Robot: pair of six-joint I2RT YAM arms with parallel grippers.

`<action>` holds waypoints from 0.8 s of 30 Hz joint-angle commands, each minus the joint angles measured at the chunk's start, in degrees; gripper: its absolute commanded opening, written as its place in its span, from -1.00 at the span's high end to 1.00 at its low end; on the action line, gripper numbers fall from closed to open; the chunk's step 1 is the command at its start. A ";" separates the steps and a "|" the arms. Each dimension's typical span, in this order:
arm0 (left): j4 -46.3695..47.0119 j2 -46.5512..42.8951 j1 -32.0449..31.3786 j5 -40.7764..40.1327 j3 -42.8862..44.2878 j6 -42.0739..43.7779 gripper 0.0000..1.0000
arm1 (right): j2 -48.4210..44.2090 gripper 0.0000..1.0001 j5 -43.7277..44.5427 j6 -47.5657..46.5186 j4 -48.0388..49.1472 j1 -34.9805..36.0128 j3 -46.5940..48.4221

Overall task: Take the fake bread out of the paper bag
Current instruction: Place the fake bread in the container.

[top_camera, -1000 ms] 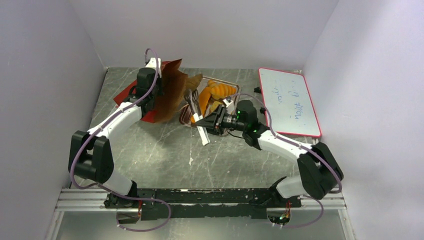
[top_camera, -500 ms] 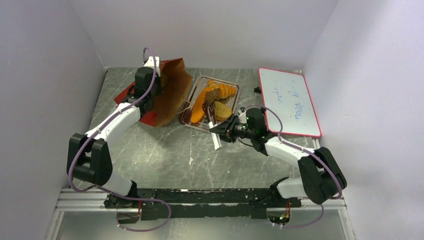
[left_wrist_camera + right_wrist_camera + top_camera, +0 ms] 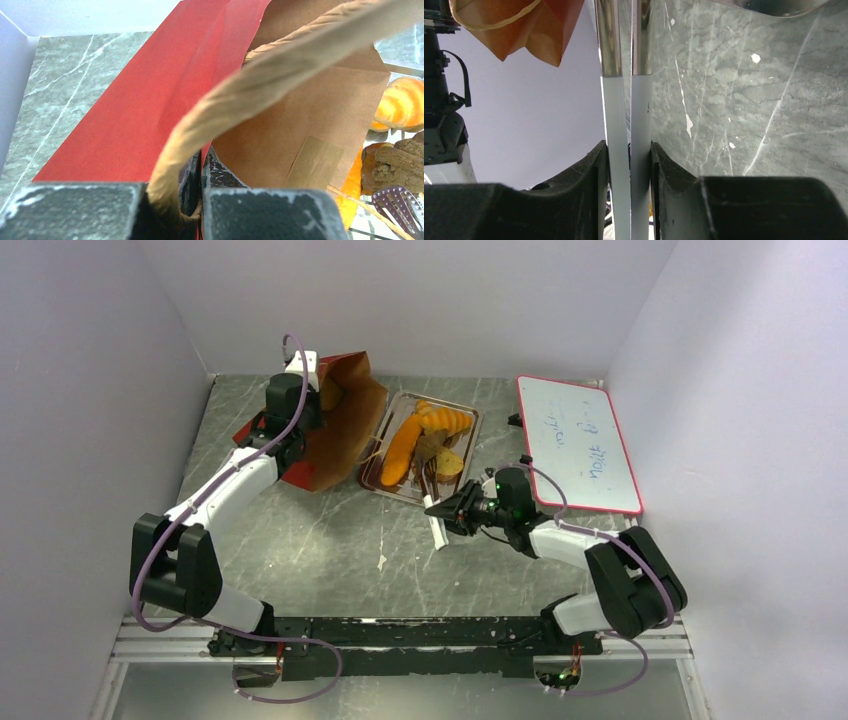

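The rust-red paper bag [image 3: 335, 440] lies tipped at the back left, its brown mouth toward the silver tray [image 3: 470, 425]. My left gripper [image 3: 303, 400] is shut on the bag's rim beside the tan cord handle [image 3: 240, 95]; in the left wrist view the gripper [image 3: 201, 165] pinches the paper wall. Fake bread lies in the tray: an orange loaf [image 3: 400, 448], a ridged croissant [image 3: 447, 420] and a brown piece [image 3: 400, 160]. My right gripper [image 3: 455, 512] is shut on white-handled metal tongs [image 3: 433, 515], just in front of the tray. The tongs [image 3: 624, 125] are squeezed together.
A red-framed whiteboard [image 3: 580, 440] lies at the back right, close to the right arm. Pale walls enclose the marble-patterned table [image 3: 330, 540] on the left, back and right. The bag [image 3: 524, 25] also shows in the right wrist view's upper left.
My right arm has drawn the tongs back from the bag's mouth toward the near right and down to the tray. The bag has risen slightly; the left gripper kept its hold.
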 commanded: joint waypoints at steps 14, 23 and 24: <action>0.59 -0.73 0.47 1.43 0.95 -0.97 0.86 | -3.00 0.23 -1.86 1.85 3.06 -0.68 -2.18; 0.25 -0.27 0.47 1.69 1.86 -0.98 0.86 | -6.12 0.22 -1.65 1.04 -0.17 -0.69 -1.35; 0.23 -0.22 0.47 1.73 1.86 -1.02 0.86 | -6.30 0.22 -1.68 1.11 -0.25 -0.69 -1.39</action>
